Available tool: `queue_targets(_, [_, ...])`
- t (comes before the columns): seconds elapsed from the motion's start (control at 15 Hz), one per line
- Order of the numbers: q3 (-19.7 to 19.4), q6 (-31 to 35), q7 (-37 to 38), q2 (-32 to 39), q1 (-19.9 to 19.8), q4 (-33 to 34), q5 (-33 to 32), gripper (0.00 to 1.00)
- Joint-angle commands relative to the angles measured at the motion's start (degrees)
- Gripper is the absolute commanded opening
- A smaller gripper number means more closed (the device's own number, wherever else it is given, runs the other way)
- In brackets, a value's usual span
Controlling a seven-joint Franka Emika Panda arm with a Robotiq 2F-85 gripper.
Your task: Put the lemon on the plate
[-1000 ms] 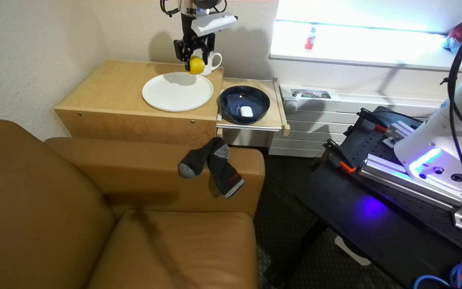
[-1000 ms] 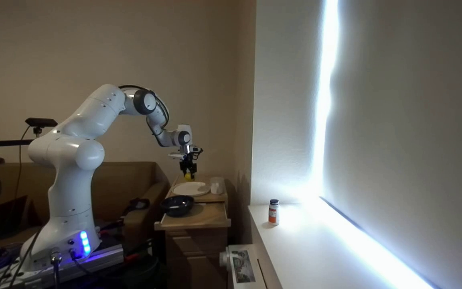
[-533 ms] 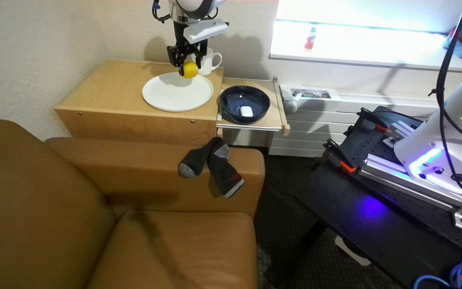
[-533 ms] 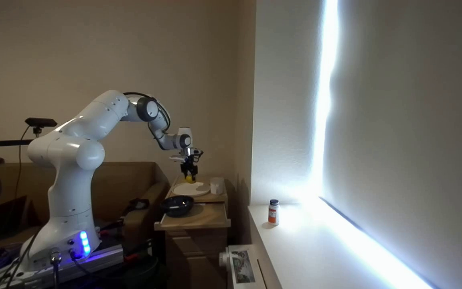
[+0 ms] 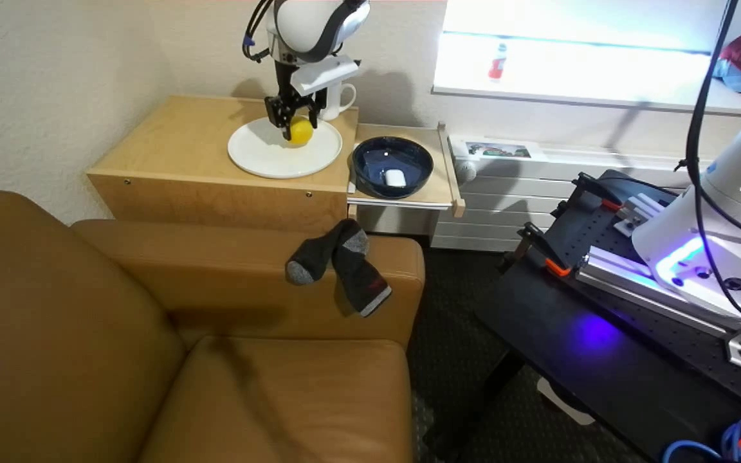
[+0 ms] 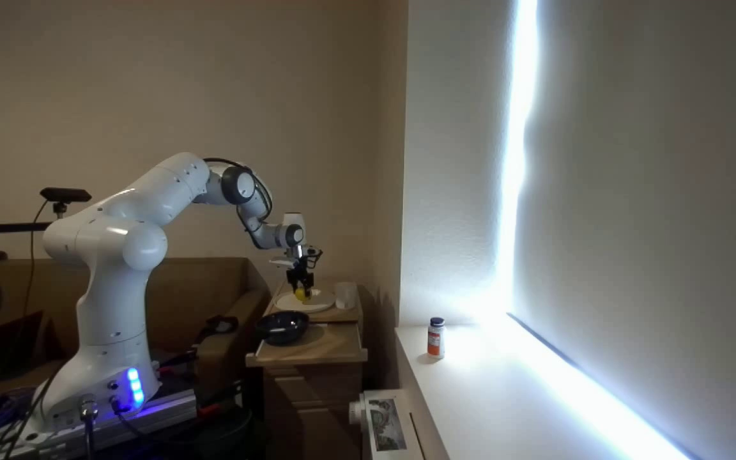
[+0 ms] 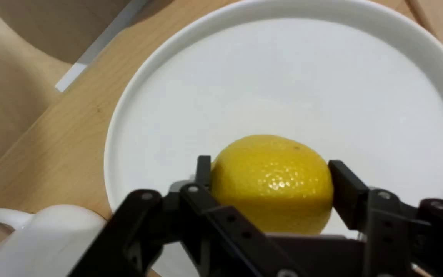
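The lemon [image 5: 300,131] is bright yellow and rounded. My gripper [image 7: 270,167] is shut on the lemon, one black finger on each side, in the wrist view [image 7: 271,188]. The plate [image 5: 258,151] is round, flat and white, on top of a wooden cabinet. The lemon is low over the back part of the plate in both exterior views; I cannot tell whether it touches the plate. In the wrist view the plate [image 7: 283,73] fills the area behind the lemon. The lemon [image 6: 300,294] and plate [image 6: 321,303] look small in an exterior view.
A white mug [image 5: 332,103] stands close behind the plate, and at the lower left in the wrist view [image 7: 48,242]. A dark bowl [image 5: 365,183] with a white item sits on the pulled-out drawer [image 6: 336,348]. Dark socks [image 5: 352,267] lie on the sofa arm.
My gripper has moved down with the lemon, and a little to the left in an exterior view. The lemon has gone from above the plate's back edge to low over the plate.
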Motion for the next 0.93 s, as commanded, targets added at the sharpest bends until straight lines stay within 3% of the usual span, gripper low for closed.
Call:
queue_targets(0.0, [0.68, 1.80, -1.02, 3.07, -0.39, 3.16, 1.31, 0.50])
queue_targets(0.27, [1.78, 3.72, -2.22, 4.71, -0.90, 4.71, 2.42, 0.50])
queue_targets(0.33, [2.56, 2.90, -3.24, 4.78, -1.34, 4.89, 3.01, 0.94])
queue_targets(0.47, [2.42, 1.07, -3.68, 4.51, -1.03, 4.92, 3.22, 1.00])
queue_targets(0.87, [1.01, 3.91, -2.10, -2.68, 0.03, -2.64, 2.72, 1.00])
